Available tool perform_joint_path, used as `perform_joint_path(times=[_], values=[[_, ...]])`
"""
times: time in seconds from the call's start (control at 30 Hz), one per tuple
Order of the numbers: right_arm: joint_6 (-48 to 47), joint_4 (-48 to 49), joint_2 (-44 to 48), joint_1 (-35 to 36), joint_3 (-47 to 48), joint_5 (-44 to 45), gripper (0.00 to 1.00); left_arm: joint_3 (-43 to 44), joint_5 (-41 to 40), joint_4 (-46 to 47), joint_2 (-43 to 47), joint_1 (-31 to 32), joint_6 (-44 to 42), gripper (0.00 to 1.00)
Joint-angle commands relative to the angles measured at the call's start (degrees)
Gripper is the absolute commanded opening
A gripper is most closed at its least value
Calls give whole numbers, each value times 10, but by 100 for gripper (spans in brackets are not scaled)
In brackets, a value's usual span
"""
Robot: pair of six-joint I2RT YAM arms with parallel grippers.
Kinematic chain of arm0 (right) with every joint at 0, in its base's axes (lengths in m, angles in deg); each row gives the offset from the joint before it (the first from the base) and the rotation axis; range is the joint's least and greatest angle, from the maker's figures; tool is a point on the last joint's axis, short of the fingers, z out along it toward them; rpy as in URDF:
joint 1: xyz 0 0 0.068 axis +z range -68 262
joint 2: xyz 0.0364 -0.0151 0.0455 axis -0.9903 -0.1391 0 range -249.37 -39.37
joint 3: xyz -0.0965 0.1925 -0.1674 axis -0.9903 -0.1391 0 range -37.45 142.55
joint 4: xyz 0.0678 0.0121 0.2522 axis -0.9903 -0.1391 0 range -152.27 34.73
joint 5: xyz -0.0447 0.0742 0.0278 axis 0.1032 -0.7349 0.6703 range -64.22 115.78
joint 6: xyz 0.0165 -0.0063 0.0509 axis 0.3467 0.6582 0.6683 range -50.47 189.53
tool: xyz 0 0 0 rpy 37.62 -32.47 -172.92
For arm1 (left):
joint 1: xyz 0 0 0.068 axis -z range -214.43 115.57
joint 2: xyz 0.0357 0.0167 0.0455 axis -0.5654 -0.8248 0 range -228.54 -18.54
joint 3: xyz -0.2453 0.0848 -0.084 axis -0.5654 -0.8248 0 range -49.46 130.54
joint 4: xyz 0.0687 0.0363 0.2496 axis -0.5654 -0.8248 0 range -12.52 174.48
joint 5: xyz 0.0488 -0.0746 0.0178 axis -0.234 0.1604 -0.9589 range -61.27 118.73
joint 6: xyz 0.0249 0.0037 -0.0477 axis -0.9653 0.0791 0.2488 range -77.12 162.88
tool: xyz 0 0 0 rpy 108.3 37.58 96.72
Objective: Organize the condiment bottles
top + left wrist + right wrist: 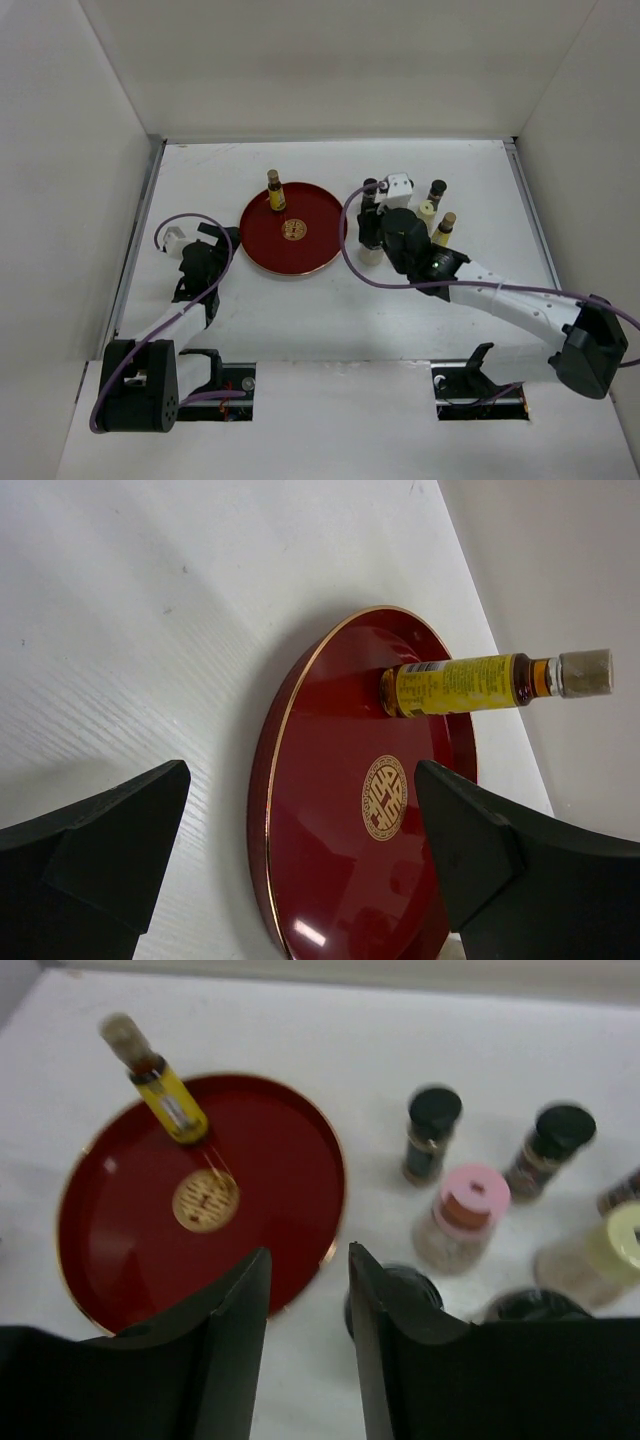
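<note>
A yellow-labelled bottle (275, 191) with a brownish cap stands at the back of the red tray (300, 260); it also shows in the left wrist view (460, 685) and the right wrist view (165, 1095). Other bottles stand right of the tray: a black-capped one (369, 190), a dark one (437, 188), a pale-yellow-capped one (427, 212) and an amber one (445, 225). The right wrist view adds a pink-capped jar (468, 1210) and black caps (432, 1120). My right gripper (368, 232) (308, 1260) hovers open and empty between tray and bottles. My left gripper (228, 242) (300, 780) is open and empty left of the tray (320, 860).
White walls enclose the table on the left, back and right. My right arm (500, 295) stretches across the right front of the table and hides some bottles in the top view. A black-capped jar (415, 1285) sits partly under my right finger.
</note>
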Motion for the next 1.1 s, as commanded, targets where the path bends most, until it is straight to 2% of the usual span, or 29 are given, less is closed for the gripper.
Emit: perform_joint_path(times=[0.0,0.07,0.23,0.63,0.77,0.9,1.07], values=[[44,-67,23,-5,-45,35,53,1,-3,22,6,1,3,100],[47,-56,23,-16,-61,31,58,2,0,22,5,2,3,100],[46,-33,-11,-34,-58,15,58,4,-6,26,-9,7,0,100],[28,59,-71,-59,-61,7,47,7,-3,28,-14,13,1,100],[10,90,-92,-57,-55,9,39,8,2,28,-19,10,2,100],[9,77,-114,-57,-39,17,30,4,-7,28,-5,8,-2,100],[6,72,-80,-50,-41,59,21,6,-1,28,-8,11,-2,100]])
